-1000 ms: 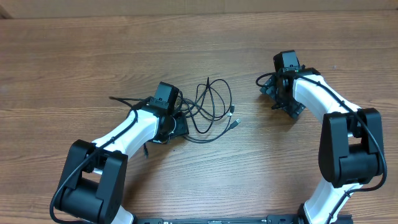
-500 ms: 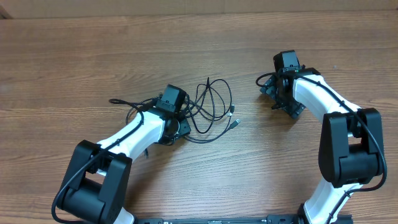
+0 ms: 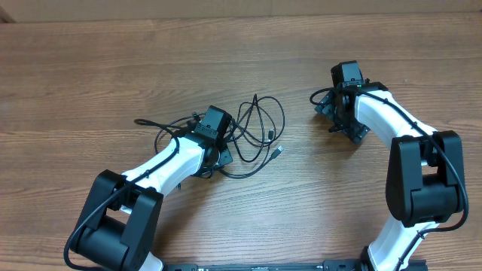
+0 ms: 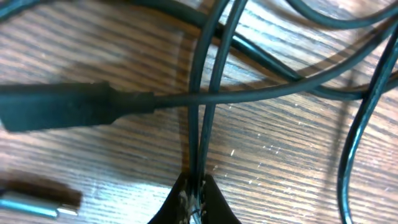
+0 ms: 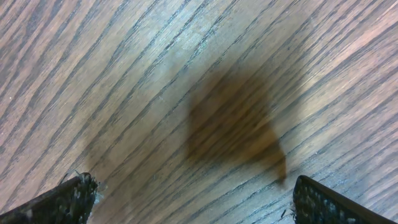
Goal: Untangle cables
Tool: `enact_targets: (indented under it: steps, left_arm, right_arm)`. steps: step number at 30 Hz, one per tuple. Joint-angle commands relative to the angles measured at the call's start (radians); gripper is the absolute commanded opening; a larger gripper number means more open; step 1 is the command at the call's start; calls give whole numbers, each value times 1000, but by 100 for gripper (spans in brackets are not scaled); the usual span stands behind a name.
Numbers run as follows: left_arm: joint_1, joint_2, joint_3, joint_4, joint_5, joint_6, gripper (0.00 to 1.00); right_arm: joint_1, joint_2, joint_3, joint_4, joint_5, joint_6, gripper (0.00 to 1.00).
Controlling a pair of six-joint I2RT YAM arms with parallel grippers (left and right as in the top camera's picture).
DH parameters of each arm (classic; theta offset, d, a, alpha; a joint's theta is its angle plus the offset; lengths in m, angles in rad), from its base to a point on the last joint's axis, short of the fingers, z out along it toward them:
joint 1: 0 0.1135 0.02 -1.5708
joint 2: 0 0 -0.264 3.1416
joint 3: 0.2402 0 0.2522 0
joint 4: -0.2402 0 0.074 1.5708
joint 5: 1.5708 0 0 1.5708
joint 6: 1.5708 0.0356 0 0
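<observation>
The cables lie in a loose black tangle near the middle of the tabletop, slightly toward its left edge. Their loops cross one another, and two small plug ends lie on the side facing the right edge. The left claw is clenched on the tangle's left part, its tips pinching two strands that run side by side. A third strand with a thick black plug crosses those two. The right claw is released, fingers wide apart over bare wood, well apart from the cables toward the right edge.
</observation>
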Motion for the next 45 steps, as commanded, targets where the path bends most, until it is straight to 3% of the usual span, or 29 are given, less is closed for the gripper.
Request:
enact_targets:
  steps: [1, 5, 9, 15, 20, 23, 25, 28, 29, 32, 36, 40, 45]
  left_arm:
    - [10, 24, 29, -48, -156, 223, 4]
    - [35, 24, 144, -161, -413, 304, 4]
    - [39, 24, 216, -123, -642, 414, 7]
    - [39, 24, 319, -71, -809, 606, 26]
    - [38, 24, 464, -111, -891, 662, 36]
    - [38, 24, 571, -188, -764, 661, 50]
    - [38, 24, 640, -272, -548, 635, 59]
    - [38, 24, 659, -342, -291, 537, 63]
    - [38, 24, 655, -356, -228, 513, 63]
    - [34, 29, 617, -382, -58, 388, 45]
    - [3, 40, 489, -311, 6, 260, 46]
    - [-34, 68, 367, -156, 56, 260, 45]
    - [-92, 137, 273, 38, 304, 327, 41]
  right_arm:
    - [-1, -11, -5, 2, 5, 3, 100]
    - [-1, -11, -5, 2, 5, 3, 100]
    - [-1, -11, -5, 2, 5, 3, 100]
    - [-1, -11, -5, 2, 5, 3, 100]
    - [-1, -11, -5, 2, 5, 3, 100]
    - [-1, -11, -5, 2, 5, 3, 100]
    - [-1, -11, -5, 2, 5, 3, 100]
    - [-1, -11, -5, 2, 5, 3, 100]
    - [-1, -11, -5, 2, 5, 3, 100]
    - [-1, -11, -5, 2, 5, 3, 100]
    - [-1, -11, -5, 2, 5, 3, 100]
    - [-1, -11, -5, 2, 5, 3, 100]
    - [-1, -11, -5, 2, 5, 3, 100]
